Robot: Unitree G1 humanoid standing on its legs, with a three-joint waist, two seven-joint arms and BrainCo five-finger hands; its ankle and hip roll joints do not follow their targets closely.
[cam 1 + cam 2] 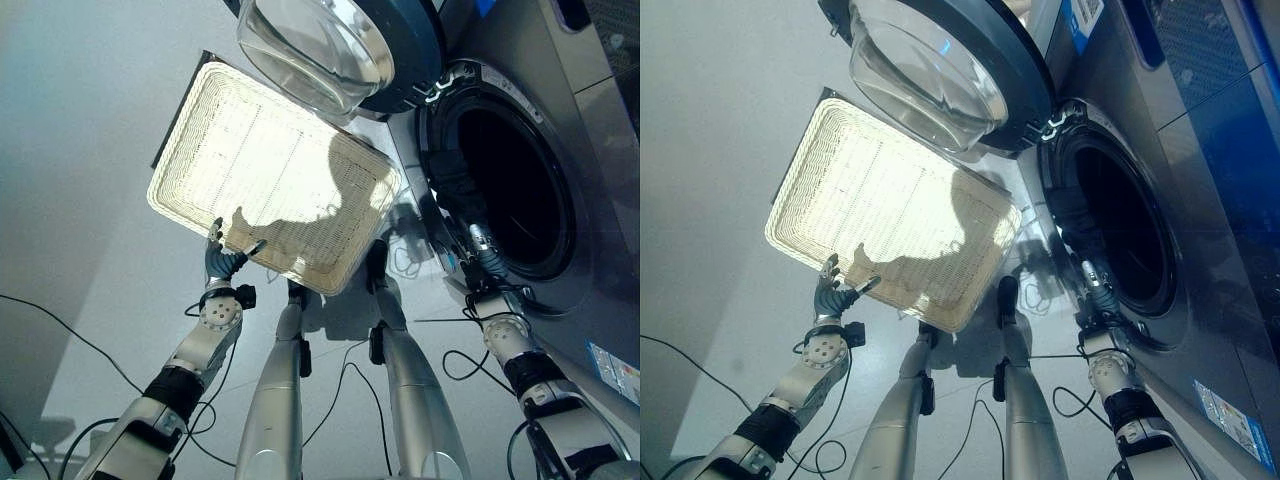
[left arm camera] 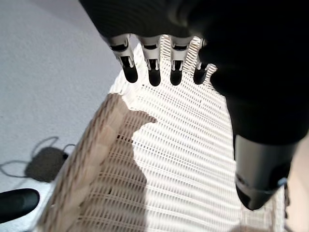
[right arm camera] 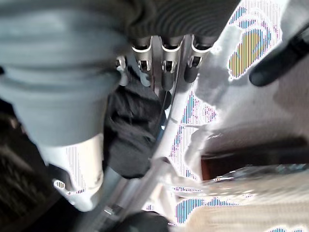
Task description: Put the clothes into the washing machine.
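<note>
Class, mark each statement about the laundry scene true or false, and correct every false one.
1. The washing machine door is shut. False: it stands swung open.
2. The wicker basket holds a pile of clothes. False: its inside shows bare weave.
3. The left hand is at the basket's near rim. True.
4. The right hand is at the drum opening, by a dark garment. True.
5. The basket stands on a table. False: it is on the floor.

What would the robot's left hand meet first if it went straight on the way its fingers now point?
Probably the woven floor of the pale rectangular wicker basket. The left hand hangs at the basket's near rim with straight fingers aimed over the weave. Depth is unclear, so it might skim above.
</note>
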